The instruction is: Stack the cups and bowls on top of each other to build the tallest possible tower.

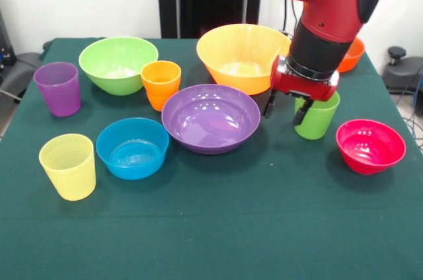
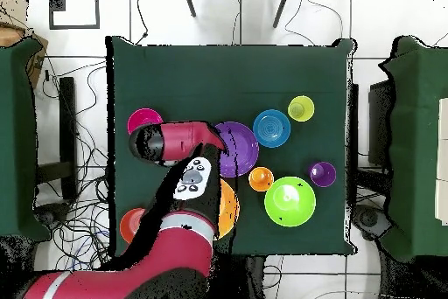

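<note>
Ten pieces lie apart on the table (image 1: 211,240); we see no tower begun. Left to right: purple cup (image 1: 58,88), yellow cup (image 1: 68,165), green bowl (image 1: 118,63), blue bowl (image 1: 132,147), orange cup (image 1: 160,84), purple bowl (image 1: 211,117), orange-yellow bowl (image 1: 239,57), green cup (image 1: 318,119), orange-red bowl, pink-red bowl. All look empty. Our gripper (image 1: 285,107) hangs spread, holding nothing, just beside the green cup. Descending off-centre, we judge a finger could tip that cup or nudge the purple bowl.

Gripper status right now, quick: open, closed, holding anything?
Gripper: open and empty, fingers spread, hanging between the purple bowl and the green cup, which stands just behind it.
</note>
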You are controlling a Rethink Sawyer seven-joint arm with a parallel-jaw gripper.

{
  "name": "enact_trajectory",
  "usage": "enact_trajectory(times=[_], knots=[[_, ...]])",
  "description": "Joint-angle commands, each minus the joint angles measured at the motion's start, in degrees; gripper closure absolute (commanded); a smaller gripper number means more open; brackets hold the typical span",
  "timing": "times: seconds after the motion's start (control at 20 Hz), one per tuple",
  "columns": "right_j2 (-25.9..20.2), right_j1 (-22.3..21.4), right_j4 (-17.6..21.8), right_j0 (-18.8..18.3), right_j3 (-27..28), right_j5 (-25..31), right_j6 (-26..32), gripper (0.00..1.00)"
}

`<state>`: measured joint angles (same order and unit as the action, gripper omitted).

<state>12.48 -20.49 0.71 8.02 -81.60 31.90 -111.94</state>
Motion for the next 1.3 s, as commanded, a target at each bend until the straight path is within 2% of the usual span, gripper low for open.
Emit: enact_trajectory(times=[0.05,0.8,1.05,1.3], knots=[[1.35,4.54,4.41,3.31,5.29,4.25,-4.69,0.00],[5.44,5.64,2.85,6.60,6.24,5.09,-5.18,0.00],[3.27,5.63,1.00,5.03,5.04,2.44,-5.06,0.00],[2.84,5.75,1.16,4.62,5.33,2.88,-4.13,0.00]])
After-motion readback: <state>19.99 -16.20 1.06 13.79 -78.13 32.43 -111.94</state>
